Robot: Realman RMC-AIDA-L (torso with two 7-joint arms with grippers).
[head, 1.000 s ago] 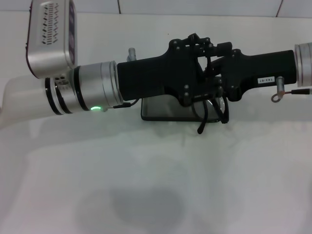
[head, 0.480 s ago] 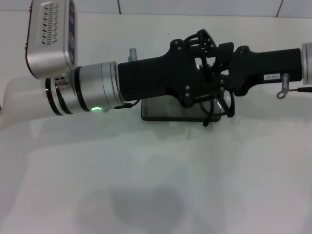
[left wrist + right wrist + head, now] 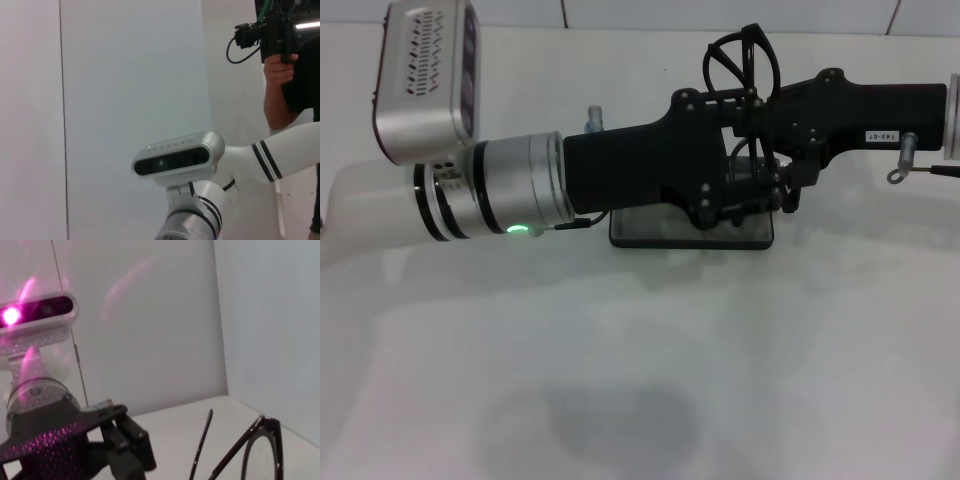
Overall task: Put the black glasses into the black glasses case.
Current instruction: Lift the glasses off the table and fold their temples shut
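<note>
The black glasses (image 3: pixel 741 58) are held up above both grippers, one round rim standing upright over them. In the right wrist view the glasses (image 3: pixel 262 447) show close to the camera with a temple arm sticking up. My right gripper (image 3: pixel 757 108) comes in from the right and is shut on the glasses. My left gripper (image 3: pixel 772 193) reaches in from the left, just above the right one, and also shows in the right wrist view (image 3: pixel 117 445). The black glasses case (image 3: pixel 650 233) lies flat on the table below both grippers, grey lining up, largely hidden by the left gripper.
The white table (image 3: pixel 640 360) spreads out in front of the case. A tiled wall (image 3: pixel 720 12) bounds the far side. In the left wrist view a person (image 3: pixel 287 75) holding a camera stands beyond my right arm (image 3: pixel 280 150).
The right gripper has turned. The glasses, which hung below the grippers over the case's right end, now stand above them. The left arm has barely moved.
</note>
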